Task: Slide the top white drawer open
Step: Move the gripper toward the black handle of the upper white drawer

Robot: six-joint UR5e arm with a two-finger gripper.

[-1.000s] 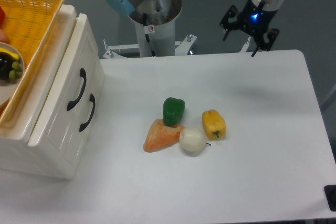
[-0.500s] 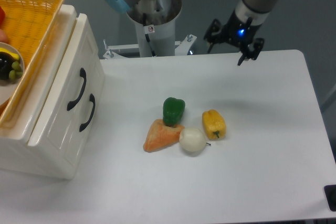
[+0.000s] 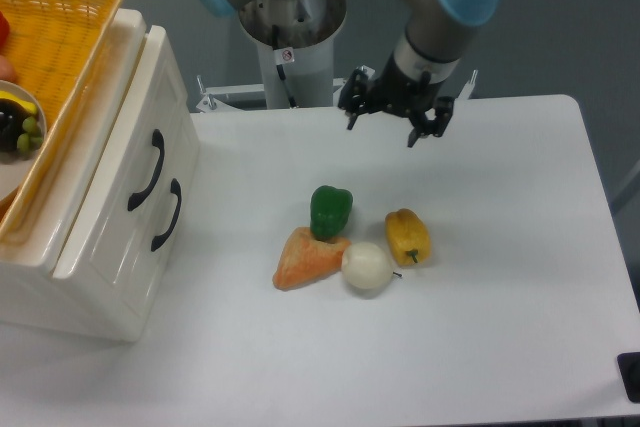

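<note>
From the fixed camera, the arm reaches down from the upper middle, its blue-capped joint high and the wrist angled toward the far edge of the white surface. The end effector hangs above that far edge, its two black fingers spread wide apart with nothing between them. It points downward and is well apart from the cabinet at the left.

The top white drawer sits in that cabinet, shut flush with the front, its curved black handle untouched; the matching lower drawer front lies just beside it, nearer the cabinet's base. A yellow basket rests on the cabinet's top.

In the middle of the surface lie a green pepper, an orange carrot piece, a white onion and a yellow pepper, clustered close together.

Against the picture half a second back, the end effector has shifted leftward, toward the cabinet side, and the arm's upper joint has swung into view above it. The drawer and the vegetables lie as they did.
</note>
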